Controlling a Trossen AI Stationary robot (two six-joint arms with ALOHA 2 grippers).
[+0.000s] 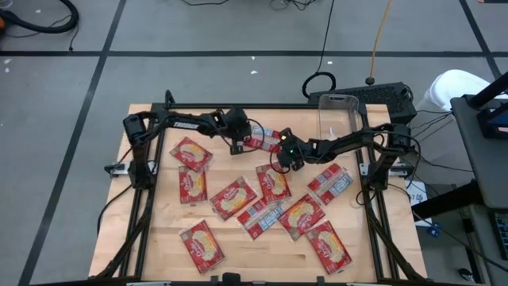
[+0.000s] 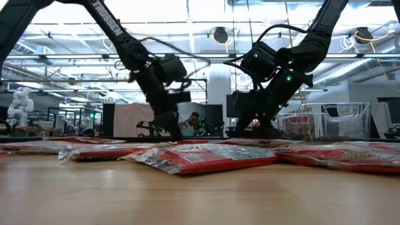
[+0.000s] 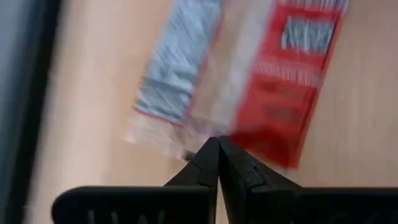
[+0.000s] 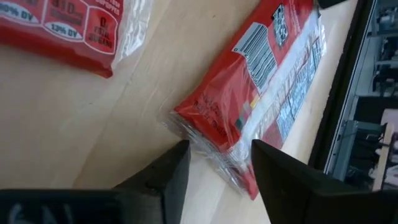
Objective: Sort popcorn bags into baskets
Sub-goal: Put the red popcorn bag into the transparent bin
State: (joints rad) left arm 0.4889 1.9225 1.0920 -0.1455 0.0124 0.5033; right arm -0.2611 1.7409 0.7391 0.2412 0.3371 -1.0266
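Observation:
A popcorn bag (image 1: 262, 140) lies back up on the table, grey-white and red, between my two grippers. My left gripper (image 1: 238, 145) (image 3: 217, 142) is shut, its tips at the bag's clear sealed end (image 3: 163, 132). My right gripper (image 1: 282, 156) (image 4: 219, 149) is open and low over the table. Its fingers stand on either side of the bag's other end (image 4: 208, 134). Several more red popcorn bags (image 1: 232, 199) lie flat across the table. The clear basket (image 1: 337, 115) (image 2: 337, 122) stands at the far right. My left gripper's shut fingertips (image 3: 208, 149) stand over the clear sealed end edge (image 3: 186, 146) of the back-up bag, slanting down from the table's left. The fingers hide the edge there. I cannot tell whether they pinch it, press it or only hover. The bag lies flat on the table.
Loose bags lie at the left (image 1: 190, 152), in the middle (image 1: 274, 181) and toward the near edge (image 1: 201, 242) (image 1: 328, 246). A black frame (image 1: 151, 199) runs along the table's sides. Bare wood shows at the far right, around the basket.

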